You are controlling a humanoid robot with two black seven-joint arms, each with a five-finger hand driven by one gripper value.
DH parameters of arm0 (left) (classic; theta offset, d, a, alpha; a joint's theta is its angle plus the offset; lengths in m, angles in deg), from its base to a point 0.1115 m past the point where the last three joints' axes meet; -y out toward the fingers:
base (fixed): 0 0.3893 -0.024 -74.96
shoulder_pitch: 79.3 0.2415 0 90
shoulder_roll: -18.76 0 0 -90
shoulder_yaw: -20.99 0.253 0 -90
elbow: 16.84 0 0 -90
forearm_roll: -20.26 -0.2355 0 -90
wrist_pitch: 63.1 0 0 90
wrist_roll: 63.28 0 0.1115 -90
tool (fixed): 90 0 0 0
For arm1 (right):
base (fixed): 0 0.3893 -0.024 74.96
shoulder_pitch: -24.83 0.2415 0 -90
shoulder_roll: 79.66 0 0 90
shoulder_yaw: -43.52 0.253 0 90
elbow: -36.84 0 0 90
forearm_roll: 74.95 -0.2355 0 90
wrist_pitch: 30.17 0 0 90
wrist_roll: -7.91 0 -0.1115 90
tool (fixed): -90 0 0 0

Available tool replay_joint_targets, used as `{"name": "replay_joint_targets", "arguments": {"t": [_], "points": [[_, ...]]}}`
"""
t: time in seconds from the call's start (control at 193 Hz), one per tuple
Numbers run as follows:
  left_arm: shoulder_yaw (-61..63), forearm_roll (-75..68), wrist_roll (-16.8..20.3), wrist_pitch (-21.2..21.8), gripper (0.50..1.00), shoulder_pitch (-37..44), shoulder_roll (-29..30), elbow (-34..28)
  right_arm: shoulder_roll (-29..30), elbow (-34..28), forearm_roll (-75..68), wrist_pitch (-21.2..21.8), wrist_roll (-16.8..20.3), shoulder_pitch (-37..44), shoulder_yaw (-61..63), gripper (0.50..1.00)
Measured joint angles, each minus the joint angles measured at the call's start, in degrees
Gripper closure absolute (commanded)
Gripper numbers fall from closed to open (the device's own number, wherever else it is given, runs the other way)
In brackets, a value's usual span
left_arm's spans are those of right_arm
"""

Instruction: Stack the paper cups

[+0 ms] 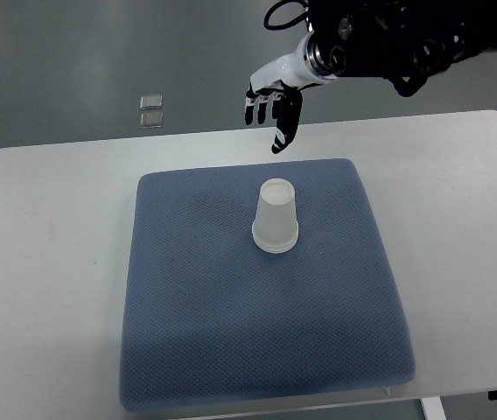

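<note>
A stack of white paper cups [276,217] stands upside down near the middle of a blue-grey cushion mat [231,332]. My right hand [272,109] hangs over the table's far edge, above and behind the cups and apart from them. Its black fingers [282,131] are spread and relaxed, pointing down, and hold nothing. The right arm comes in from the upper right. The left arm does not show.
The mat lies on a white table [47,262] with rounded corners. Two small square clear objects [151,110] lie on the grey floor beyond the table's far edge, at the upper left.
</note>
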Motion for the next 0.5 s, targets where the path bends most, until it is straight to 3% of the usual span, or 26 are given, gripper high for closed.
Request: {"name": "replay_joint_targets", "arguments": {"t": [0.176, 0.341, 0.501], "points": [[0.2, 0.0, 0.0, 0.0, 0.5, 0.0, 0.0, -0.01, -10.33, 9.2, -10.71, -7.53, -1.32, -11.11, 13.48, 0.679], [0.35, 0.0, 0.0, 0.0, 0.5, 0.0, 0.0, 0.35, -20.23, 12.22, -15.73, -13.81, -4.01, -27.72, 39.12, 0.679], [0.42, -0.01, 0.0, 0.0, 0.5, 0.0, 0.0, 0.59, -22.99, 13.66, -16.64, -17.78, -7.86, -45.9, 64.7, 0.677]]}}
